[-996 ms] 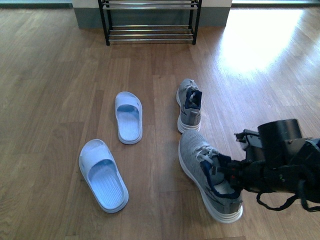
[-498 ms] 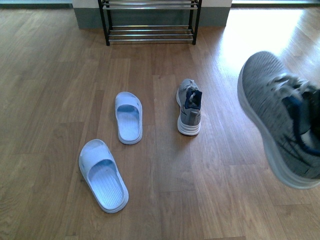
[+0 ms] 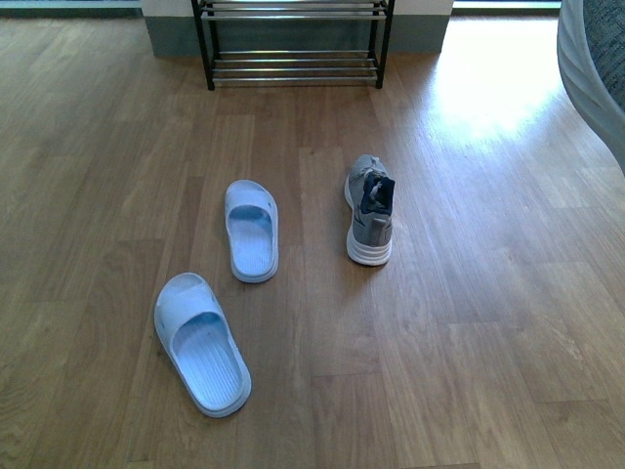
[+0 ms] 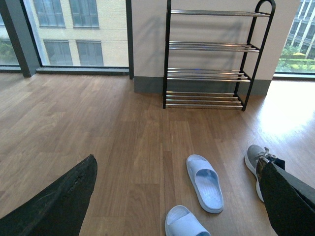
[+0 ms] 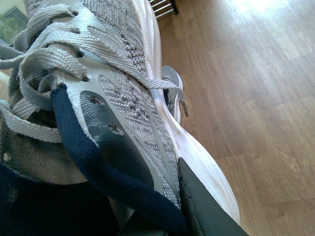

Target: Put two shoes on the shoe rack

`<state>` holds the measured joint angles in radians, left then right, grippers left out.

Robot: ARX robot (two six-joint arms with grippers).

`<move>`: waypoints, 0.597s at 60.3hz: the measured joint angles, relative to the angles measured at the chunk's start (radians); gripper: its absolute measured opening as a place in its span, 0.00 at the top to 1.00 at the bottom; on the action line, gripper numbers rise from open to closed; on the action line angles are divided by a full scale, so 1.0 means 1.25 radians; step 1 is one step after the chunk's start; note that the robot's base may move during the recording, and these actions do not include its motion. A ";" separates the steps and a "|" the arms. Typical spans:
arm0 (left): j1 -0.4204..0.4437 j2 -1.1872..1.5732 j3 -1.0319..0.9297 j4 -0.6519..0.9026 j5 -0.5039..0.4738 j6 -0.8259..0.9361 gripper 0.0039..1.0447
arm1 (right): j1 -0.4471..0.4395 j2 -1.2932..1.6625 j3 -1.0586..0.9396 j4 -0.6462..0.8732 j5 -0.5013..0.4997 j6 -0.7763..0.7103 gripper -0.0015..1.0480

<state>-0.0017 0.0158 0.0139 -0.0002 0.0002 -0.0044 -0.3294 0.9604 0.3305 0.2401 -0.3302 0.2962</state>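
Two sneakers are in view, one of them off the floor. Your right gripper [image 5: 162,223] carries the lifted sneaker [image 5: 113,83]. One dark finger [image 5: 206,214] presses flat against its outer side below the navy collar. The other finger is hidden by the shoe, so you see the clamp from one side only. In the front view the lifted sneaker [image 3: 598,68] hangs in the air, cut by the frame edge, well short of the shoe rack [image 3: 293,44] and to its right. Your left gripper [image 4: 177,164] grips nothing; its fingers [image 4: 54,201] stand wide apart and face the rack.

On the wooden floor [image 3: 469,322], farthest from the rack, one pale blue slipper [image 3: 201,342] lies sole down. A second slipper [image 3: 252,229] lies nearer the rack, apart from the first. The second sneaker [image 3: 369,210] stands upright just beside that slipper, about as far from the rack, with its toe toward the rack and its heel toward you. Both sneakers are well apart from the rack. The rack stands against the wall [image 4: 147,44], and the left wrist view shows four tiers of chrome rods.
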 joint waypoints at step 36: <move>0.000 0.000 0.000 0.000 -0.001 0.000 0.09 | 0.000 0.000 0.000 0.000 -0.006 0.000 0.98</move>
<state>-0.0017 0.0158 0.0139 -0.0002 -0.0006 -0.0044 -0.3294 0.9604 0.3302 0.2401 -0.3382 0.2962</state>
